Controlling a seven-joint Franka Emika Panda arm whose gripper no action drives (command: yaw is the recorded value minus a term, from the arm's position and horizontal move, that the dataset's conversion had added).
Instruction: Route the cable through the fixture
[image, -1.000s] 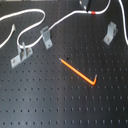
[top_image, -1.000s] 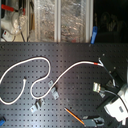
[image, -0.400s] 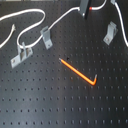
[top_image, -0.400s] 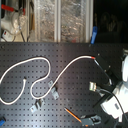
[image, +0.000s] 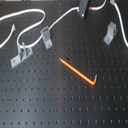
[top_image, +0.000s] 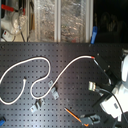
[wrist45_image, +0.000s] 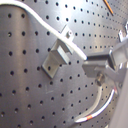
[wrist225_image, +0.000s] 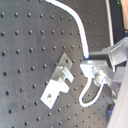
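Fingers (wrist225_image: 95, 70) pinched tight on the cable (wrist225_image: 80, 27), beside the fixture (wrist225_image: 59, 82).

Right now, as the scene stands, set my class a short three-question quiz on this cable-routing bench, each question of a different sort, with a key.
1. True or false: the orange bent rod lies on the black perforated board, apart from the long thin white flexible cable.
2. What do the jaws grip? A the white cable; B the orange rod; C nothing.
3. Fill in: the short tape band on the cable is ____.
Key: 1 true; 2 A; 3 red.
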